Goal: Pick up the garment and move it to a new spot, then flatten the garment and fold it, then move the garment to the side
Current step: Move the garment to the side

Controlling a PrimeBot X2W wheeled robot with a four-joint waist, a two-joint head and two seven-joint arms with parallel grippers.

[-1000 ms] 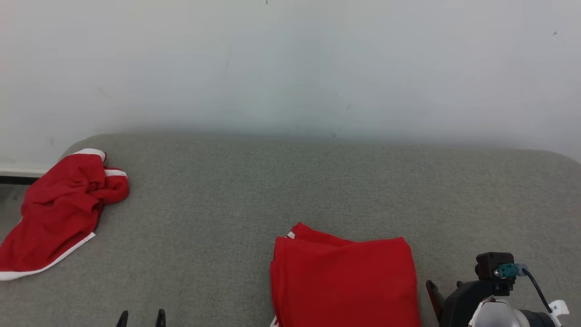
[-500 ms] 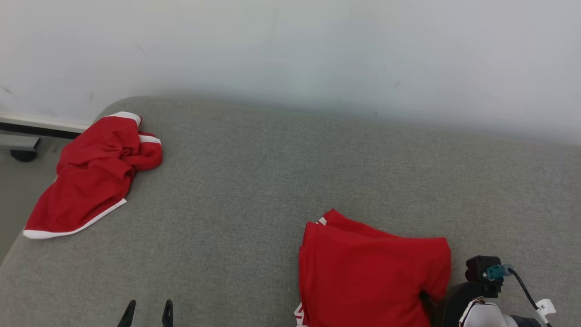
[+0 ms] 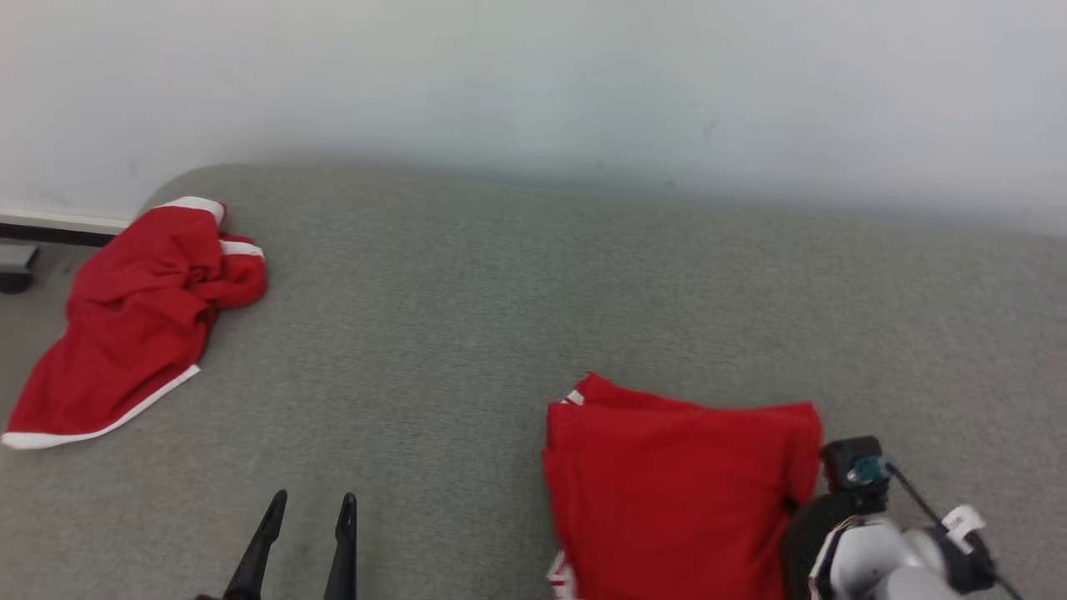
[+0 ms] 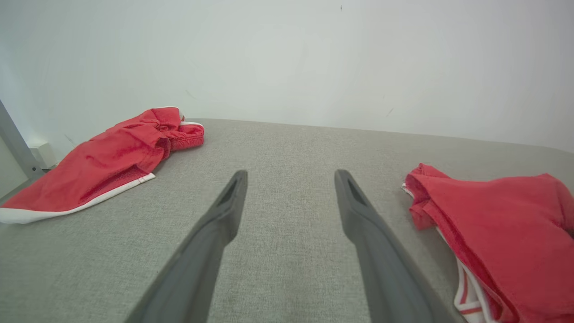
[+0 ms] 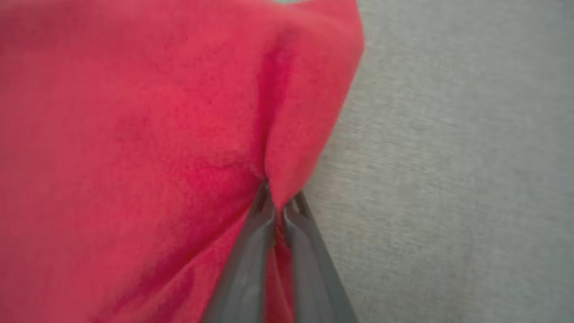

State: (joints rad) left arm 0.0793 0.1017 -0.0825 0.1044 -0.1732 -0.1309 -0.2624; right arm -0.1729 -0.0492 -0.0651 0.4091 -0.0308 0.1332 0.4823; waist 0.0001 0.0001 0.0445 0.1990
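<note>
The folded red garment (image 3: 675, 483) with white trim lies on the grey padded surface (image 3: 500, 317) at the lower right. My right gripper (image 5: 278, 197) is shut on its right edge, and the cloth puckers into a ridge at the fingertips. In the head view the right gripper (image 3: 788, 504) meets that edge, its fingers largely covered by cloth. My left gripper (image 3: 313, 504) stands open above bare surface, left of the garment (image 4: 502, 224) and apart from it. From its own wrist camera, the left gripper (image 4: 289, 177) has nothing between its fingers.
A second red garment (image 3: 133, 317), crumpled with white hems, lies at the surface's far left corner (image 4: 112, 152). A pale wall (image 3: 533, 83) runs behind the surface. The floor and a dark baseboard (image 3: 50, 229) show past the left edge.
My right gripper has closed on the folded garment's right edge, which now bunches up. The head camera has shifted, and the left gripper reaches further into its view.
</note>
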